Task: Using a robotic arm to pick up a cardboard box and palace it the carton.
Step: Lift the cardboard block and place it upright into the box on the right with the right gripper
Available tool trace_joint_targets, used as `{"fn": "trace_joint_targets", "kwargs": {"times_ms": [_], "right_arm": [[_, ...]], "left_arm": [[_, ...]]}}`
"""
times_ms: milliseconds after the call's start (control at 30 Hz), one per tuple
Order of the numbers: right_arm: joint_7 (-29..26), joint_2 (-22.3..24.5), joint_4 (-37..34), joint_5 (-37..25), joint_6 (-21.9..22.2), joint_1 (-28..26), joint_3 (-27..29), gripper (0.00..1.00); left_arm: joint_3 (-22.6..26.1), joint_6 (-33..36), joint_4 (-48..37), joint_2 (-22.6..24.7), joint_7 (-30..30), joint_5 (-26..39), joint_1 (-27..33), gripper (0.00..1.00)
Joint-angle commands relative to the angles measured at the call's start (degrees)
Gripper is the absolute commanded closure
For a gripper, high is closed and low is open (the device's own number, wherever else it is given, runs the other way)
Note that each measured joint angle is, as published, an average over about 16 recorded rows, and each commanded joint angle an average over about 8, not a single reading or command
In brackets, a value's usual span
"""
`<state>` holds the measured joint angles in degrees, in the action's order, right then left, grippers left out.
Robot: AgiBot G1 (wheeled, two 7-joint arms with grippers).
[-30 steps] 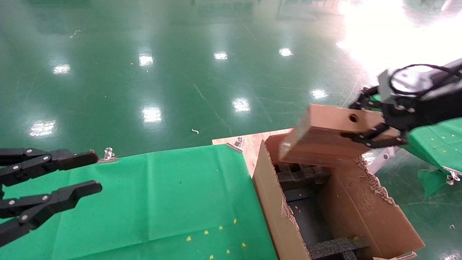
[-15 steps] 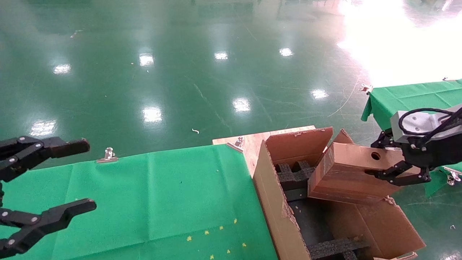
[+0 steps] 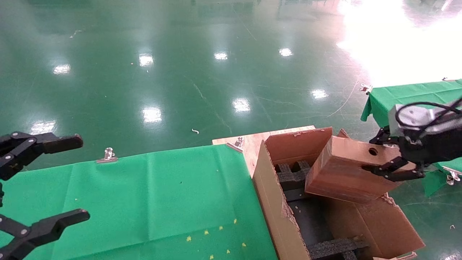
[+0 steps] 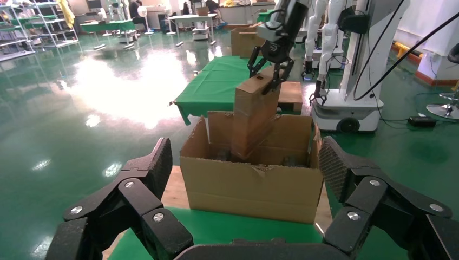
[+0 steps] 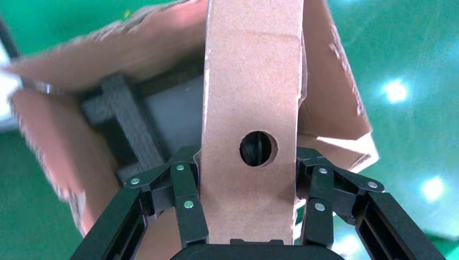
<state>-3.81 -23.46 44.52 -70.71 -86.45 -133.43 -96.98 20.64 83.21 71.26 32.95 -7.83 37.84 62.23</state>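
Right wrist view shows black linked fingers pressed against the two long sides of the cardboard box, so the right gripper is clamped on the box near the end that bears the round hole. Through that hole a bit of black shows. Beyond the box's far end lie the carton's ragged brown flaps and the black foam inserts inside it.

From the head camera, the right gripper sits at the carton's right side, its grey wrist box and looped black cable just behind it. The cardboard box is tilted, its free end dipping over the carton's open top toward the foam, while the gripped end stays above the carton's right flap. The left wrist camera shows the box standing steeply, its lower end below the carton's rim; whether it touches the foam cannot be told.

The left gripper hangs well to the carton's left, over the green cloth of the table, its two black fingers spread wide and holding nothing. A metal clip pins the cloth's far edge, and a bare wooden corner of the table touches the carton's far left corner.
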Motion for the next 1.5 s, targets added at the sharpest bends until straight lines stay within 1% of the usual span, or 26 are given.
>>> {"fn": "trace_joint_targets", "kwargs": {"times_ms": [33, 133, 233, 333, 467, 667, 767, 833, 933, 1033, 1133, 1367, 1500], "right_arm": [[-2.16, -0.08, -0.54, 0.75, 1.08, 0.7, -0.09, 1.0], [-8.54, 0.61, 1.31, 0.41, 4.39, 1.96, -0.63, 1.0], [-16.31, 1.82, 4.47, -0.6, 8.07, 2.93, -1.31, 1.0], [-25.89, 3.48, 8.44, -1.82, 11.72, 3.83, -2.16, 1.0], [-40.09, 6.02, 14.72, -4.09, 16.04, 4.91, -3.52, 1.0], [-59.72, 9.75, 24.65, -11.27, 21.33, 5.61, -5.61, 1.0], [-67.71, 11.26, 28.94, -15.36, 23.46, 5.69, -6.31, 1.0], [-71.63, 11.89, 30.93, -17.21, 24.48, 5.8, -6.62, 1.0], [-75.23, 12.31, 32.75, -18.96, 25.5, 6.08, -6.95, 1.0], [-76.68, 12.34, 33.41, -19.66, 26.06, 6.34, -7.15, 1.0], [-77.21, 12.38, 33.76, -20.15, 26.42, 6.49, -7.29, 1.0], [-76.47, 11.94, 32.6, -19.0, 25.92, 6.55, -7.25, 1.0], [-77.19, 11.36, 31.87, -18.81, 25.87, 6.96, -7.51, 1.0]], "left_arm": [[0.0, 0.0, 0.0, 0.0, 0.0, 0.0, 0.0, 0.0], [0.0, 0.0, 0.0, 0.0, 0.0, 0.0, 0.0, 0.0], [0.0, 0.0, 0.0, 0.0, 0.0, 0.0, 0.0, 0.0], [0.0, 0.0, 0.0, 0.0, 0.0, 0.0, 0.0, 0.0], [0.0, 0.0, 0.0, 0.0, 0.0, 0.0, 0.0, 0.0], [0.0, 0.0, 0.0, 0.0, 0.0, 0.0, 0.0, 0.0], [0.0, 0.0, 0.0, 0.0, 0.0, 0.0, 0.0, 0.0], [0.0, 0.0, 0.0, 0.0, 0.0, 0.0, 0.0, 0.0], [0.0, -0.01, -0.01, 0.0, 0.0, -0.01, 0.0, 0.0], [0.0, -0.02, -0.02, -0.01, 0.0, -0.01, -0.01, 0.0], [0.0, -0.02, -0.02, -0.01, 0.01, -0.02, -0.02, 0.0], [0.0, -0.02, -0.02, -0.01, 0.01, -0.01, -0.01, 0.0], [0.0, -0.02, -0.03, -0.01, 0.01, -0.01, -0.02, 0.0]]}}
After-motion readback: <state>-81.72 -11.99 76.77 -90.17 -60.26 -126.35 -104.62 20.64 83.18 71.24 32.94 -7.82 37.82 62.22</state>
